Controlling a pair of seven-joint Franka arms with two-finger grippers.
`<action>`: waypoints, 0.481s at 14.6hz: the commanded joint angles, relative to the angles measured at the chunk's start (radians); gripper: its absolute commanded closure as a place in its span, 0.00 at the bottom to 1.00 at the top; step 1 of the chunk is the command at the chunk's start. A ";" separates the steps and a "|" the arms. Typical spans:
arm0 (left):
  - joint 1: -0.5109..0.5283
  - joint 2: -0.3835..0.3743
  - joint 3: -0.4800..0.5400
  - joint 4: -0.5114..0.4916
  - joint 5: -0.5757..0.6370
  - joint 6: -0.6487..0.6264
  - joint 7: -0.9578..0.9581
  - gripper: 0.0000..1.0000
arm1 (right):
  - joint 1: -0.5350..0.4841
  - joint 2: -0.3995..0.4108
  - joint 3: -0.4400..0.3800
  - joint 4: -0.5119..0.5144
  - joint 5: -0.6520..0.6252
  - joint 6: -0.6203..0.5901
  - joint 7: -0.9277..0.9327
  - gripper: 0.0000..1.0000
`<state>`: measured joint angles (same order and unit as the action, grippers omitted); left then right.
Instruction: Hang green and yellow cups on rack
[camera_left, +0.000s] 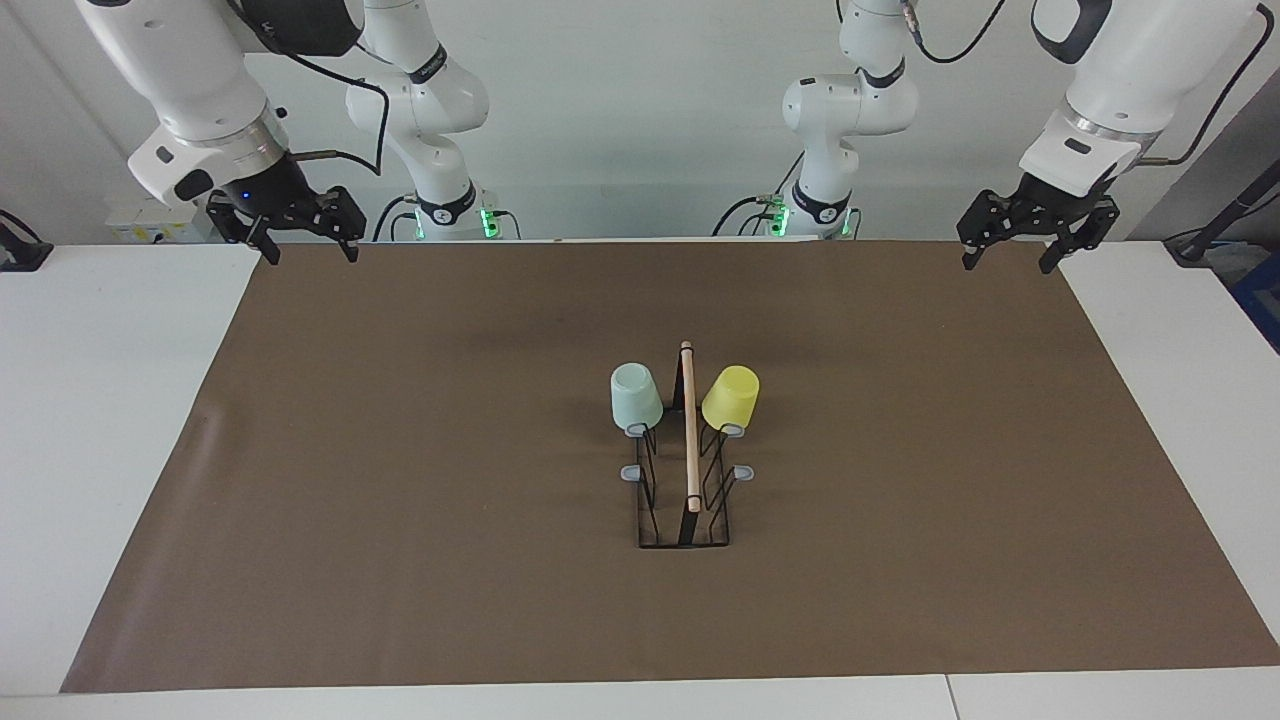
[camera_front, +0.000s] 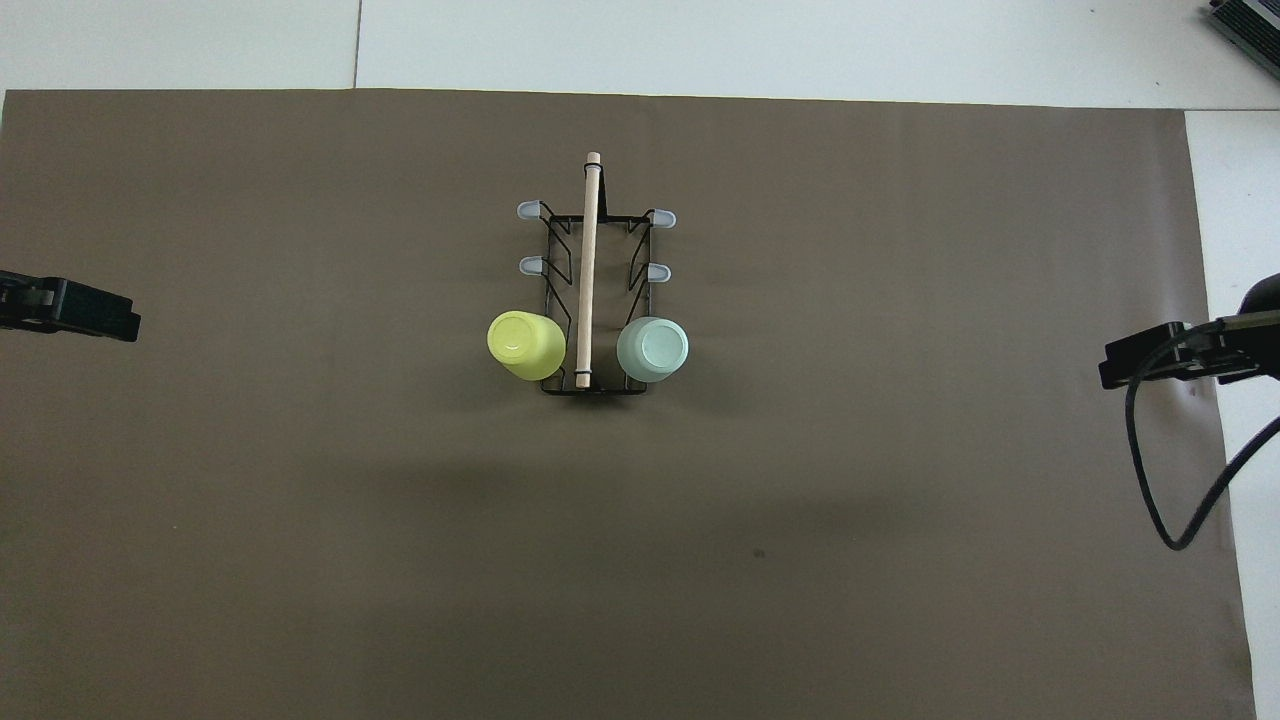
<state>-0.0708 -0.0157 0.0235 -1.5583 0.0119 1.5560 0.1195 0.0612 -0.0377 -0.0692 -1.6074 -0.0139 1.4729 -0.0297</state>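
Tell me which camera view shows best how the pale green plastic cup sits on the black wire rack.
The facing view: the pale green plastic cup hangs upside down above the black wire rack. The overhead view shows only its round bottom.

Two white Franka arms, glossy rounded shells with black bands at the joints. Bases at top centre of the facing view, each with a green light glowing at its foot and black cables trailing off. Upper left of frame: right arm's wrist ends in a silver metal ring, then the black right gripper (camera_left: 308, 238) of skeletal linkage build. Upper right: same silver ring and the black left gripper (camera_left: 1011, 249). Black cables loop along both forearms; one hangs in a loop at the overhead view's right edge.
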 joint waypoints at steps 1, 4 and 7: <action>0.005 -0.027 -0.004 -0.032 0.014 0.001 0.000 0.00 | -0.003 -0.021 0.005 -0.029 0.015 0.018 0.010 0.00; 0.000 -0.023 -0.004 -0.026 0.014 0.013 0.000 0.00 | 0.014 -0.076 0.022 -0.153 0.022 0.139 0.002 0.00; -0.009 -0.020 -0.008 -0.028 -0.001 0.016 0.005 0.00 | 0.089 -0.082 0.028 -0.175 0.023 0.162 0.092 0.00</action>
<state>-0.0721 -0.0158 0.0206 -1.5592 0.0108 1.5567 0.1195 0.1113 -0.0718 -0.0496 -1.7159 -0.0041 1.5935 0.0007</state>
